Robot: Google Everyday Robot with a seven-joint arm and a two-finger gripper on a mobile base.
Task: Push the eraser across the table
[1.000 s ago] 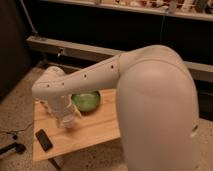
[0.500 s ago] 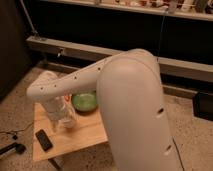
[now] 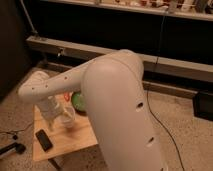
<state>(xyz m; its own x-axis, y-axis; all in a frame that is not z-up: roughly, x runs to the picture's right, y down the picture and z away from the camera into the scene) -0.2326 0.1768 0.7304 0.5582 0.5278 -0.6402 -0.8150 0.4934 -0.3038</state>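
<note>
- A green bowl (image 3: 78, 101) stands at about 1 o'clock on the surface (image 3: 75, 139), near the far edge. Its right part is hidden behind the arm (image 3: 115, 110), and whatever is inside it cannot be made out.
- A white translucent cup (image 3: 68, 118) stands upright near the middle of the surface, just in front of the bowl. Its contents cannot be made out either.
- The hand (image 3: 54, 125) hangs over the surface at 9 o'clock from the cup, just beside it, pointing down. It is released, with its fingers spread, and it grasps nothing.
- The eraser (image 3: 44, 140) lies flat at about 8 o'clock on the surface, close to the left edge and near the front edge. It is at 7 o'clock from the hand and apart from it.
- Bare wood runs from the eraser toward 3 o'clock along the front of the surface, up to where the arm cuts it off.
- The arm's big white housing covers the whole right side of the surface, so the right edge is not visible.
- The speckled floor (image 3: 15, 110) surrounds the surface on the left.
</note>
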